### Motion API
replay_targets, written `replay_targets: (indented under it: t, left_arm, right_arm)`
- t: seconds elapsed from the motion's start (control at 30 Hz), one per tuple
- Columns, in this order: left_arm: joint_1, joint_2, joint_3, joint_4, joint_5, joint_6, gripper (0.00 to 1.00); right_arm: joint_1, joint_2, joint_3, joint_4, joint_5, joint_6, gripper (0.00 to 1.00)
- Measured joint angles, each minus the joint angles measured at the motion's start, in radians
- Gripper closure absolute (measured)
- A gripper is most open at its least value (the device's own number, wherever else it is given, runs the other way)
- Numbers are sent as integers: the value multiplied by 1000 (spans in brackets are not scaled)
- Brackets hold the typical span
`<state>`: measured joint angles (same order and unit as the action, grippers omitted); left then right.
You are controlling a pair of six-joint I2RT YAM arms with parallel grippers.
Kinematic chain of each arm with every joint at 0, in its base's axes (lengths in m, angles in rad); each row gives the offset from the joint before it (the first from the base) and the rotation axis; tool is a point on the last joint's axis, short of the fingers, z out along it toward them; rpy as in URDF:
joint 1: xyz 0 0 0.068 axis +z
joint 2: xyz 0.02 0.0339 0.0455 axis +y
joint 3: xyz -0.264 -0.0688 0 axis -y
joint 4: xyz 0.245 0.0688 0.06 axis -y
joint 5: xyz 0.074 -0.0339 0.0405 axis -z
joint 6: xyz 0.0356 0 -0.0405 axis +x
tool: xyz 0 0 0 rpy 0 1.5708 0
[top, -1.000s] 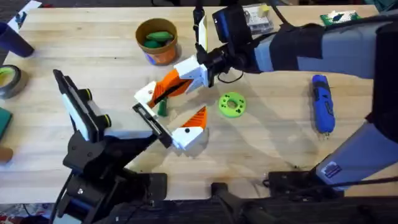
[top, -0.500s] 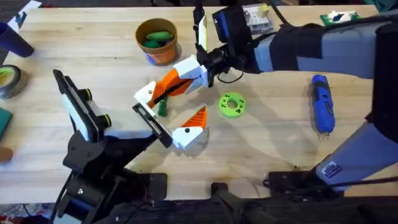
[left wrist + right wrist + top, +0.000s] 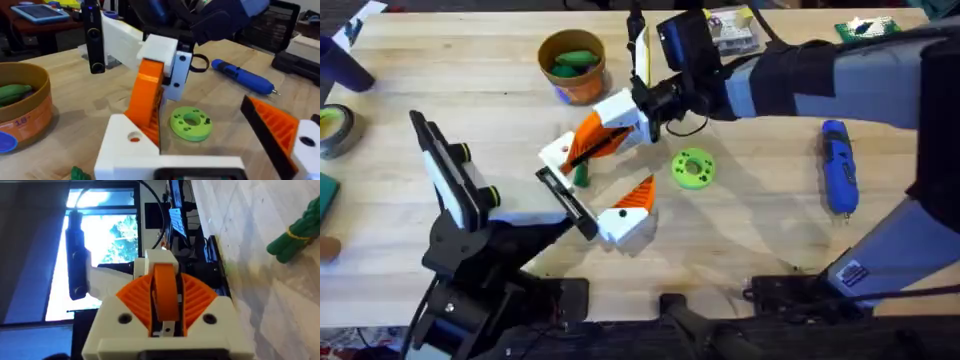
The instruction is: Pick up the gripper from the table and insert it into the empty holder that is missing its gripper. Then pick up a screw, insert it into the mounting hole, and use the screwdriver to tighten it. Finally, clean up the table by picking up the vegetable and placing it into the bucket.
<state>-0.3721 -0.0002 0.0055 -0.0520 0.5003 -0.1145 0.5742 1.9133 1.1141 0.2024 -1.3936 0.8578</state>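
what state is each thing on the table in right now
long orange tapered gripper with white base: held by the right gripper, tilted, tip down at the holder
white angular plastic holder: the left gripper itself, open above the table, the orange tip at it
blue pen-shaped screwdriver: lying flat, untouched
small dark green vegetable: on the table, not in the bucket
round orange bucket: upright, a green piece inside
lime green ring: lying flat

Table: pale wood, visible grain, satin sheen. Gripper: matt orange plastic with layered ridges, on a smooth white plastic base. Lime ring just beside it: matt plastic. Screwdriver, well apart: glossy blue plastic, silvery metal tip. Bucket: smooth orange wall.
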Motion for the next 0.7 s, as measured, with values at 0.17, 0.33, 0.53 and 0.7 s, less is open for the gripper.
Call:
replay_targets:
  t: [0.17,0.33,0.53,0.7]
  left_arm:
    - [0,0,0,1,0,7,10]
    - [0,0,0,1,-1,12,10]
    - [0,0,0,1,-1,12,10]
    - [0,0,0,1,0,13,10]
  right_arm:
    - [1,0,0,-1,9,-3,630]
    - [1,7,-1,-2,13,-6,538]
    - [1,9,-1,-1,13,-5,526]
    - [-1,9,-1,-2,11,-5,524]
